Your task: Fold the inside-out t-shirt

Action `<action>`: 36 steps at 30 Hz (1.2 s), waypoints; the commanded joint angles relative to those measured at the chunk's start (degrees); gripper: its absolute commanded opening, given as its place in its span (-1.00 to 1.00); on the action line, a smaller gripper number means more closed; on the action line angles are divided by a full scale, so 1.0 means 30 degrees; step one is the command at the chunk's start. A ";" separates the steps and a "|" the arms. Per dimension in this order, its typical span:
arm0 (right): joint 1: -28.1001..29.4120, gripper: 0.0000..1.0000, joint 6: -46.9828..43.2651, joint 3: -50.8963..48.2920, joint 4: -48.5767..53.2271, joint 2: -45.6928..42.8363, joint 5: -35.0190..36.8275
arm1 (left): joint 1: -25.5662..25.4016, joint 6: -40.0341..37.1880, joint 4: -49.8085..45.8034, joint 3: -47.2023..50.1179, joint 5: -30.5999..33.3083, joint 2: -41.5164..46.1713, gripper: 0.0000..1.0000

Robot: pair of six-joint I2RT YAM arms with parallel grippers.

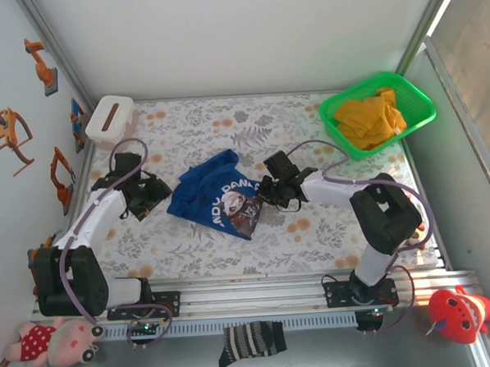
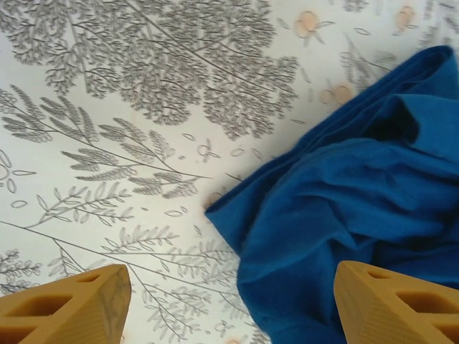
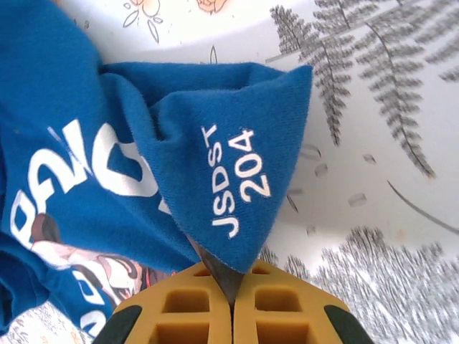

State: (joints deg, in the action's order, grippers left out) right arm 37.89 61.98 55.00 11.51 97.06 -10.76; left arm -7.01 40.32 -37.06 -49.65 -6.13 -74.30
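Note:
The inside-out t-shirt [image 1: 217, 197], royal blue with white lettering and a printed picture, lies crumpled in the middle of the table. My left gripper [image 1: 151, 192] hovers at its left edge. In the left wrist view that gripper [image 2: 229, 319] is open, its orange fingers [image 2: 68, 308] wide apart above the table cover and the blue cloth [image 2: 358, 215]. My right gripper [image 1: 266, 191] is at the shirt's right side. In the right wrist view it [image 3: 231, 279] is shut on a pinched fold of the t-shirt [image 3: 229, 143] that reads "JSDST 204".
A green basket [image 1: 330, 113] with yellow-orange garments [image 1: 373, 119] stands at the back right. A white box [image 1: 110, 119] sits at the back left. In front of the arm bases lie a striped sock [image 1: 252, 343] and two stuffed toys [image 1: 60, 341], [image 1: 465, 312].

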 commanded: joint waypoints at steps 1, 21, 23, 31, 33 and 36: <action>0.0902 -1.00 0.0590 -0.0383 0.1633 -0.1241 0.1924 | -0.0653 0.0503 -0.0368 -0.0198 -0.0977 0.1248 0.52; 0.0228 0.22 -0.6405 1.0078 0.6798 0.3015 0.0689 | -0.7077 -0.1342 -0.0951 -0.0494 0.4129 -0.1309 0.65; 0.0161 0.22 -0.6213 1.0988 0.6813 0.4274 0.0433 | -0.7283 -0.1361 -0.0791 -0.0587 0.4599 -0.1851 0.66; -0.0163 -0.56 -0.5128 1.2971 0.5702 0.6974 -0.1113 | -0.7545 -0.1527 0.0601 -0.0805 0.5313 -0.3720 0.20; -0.0262 -1.00 -0.4862 1.3517 0.5119 0.7273 -0.1754 | -0.7457 -0.1610 0.0693 -0.1143 0.5510 -0.3793 -0.48; -0.0461 -1.00 -0.4342 1.4815 0.4140 0.8031 -0.2868 | -0.7025 -0.1957 0.0433 -0.1922 0.5654 -0.3796 -1.00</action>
State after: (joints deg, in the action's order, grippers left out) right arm 37.32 47.00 94.89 28.40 120.36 -15.11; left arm -29.04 36.05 -35.92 -52.29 9.08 -85.78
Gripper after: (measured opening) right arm 0.051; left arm 0.041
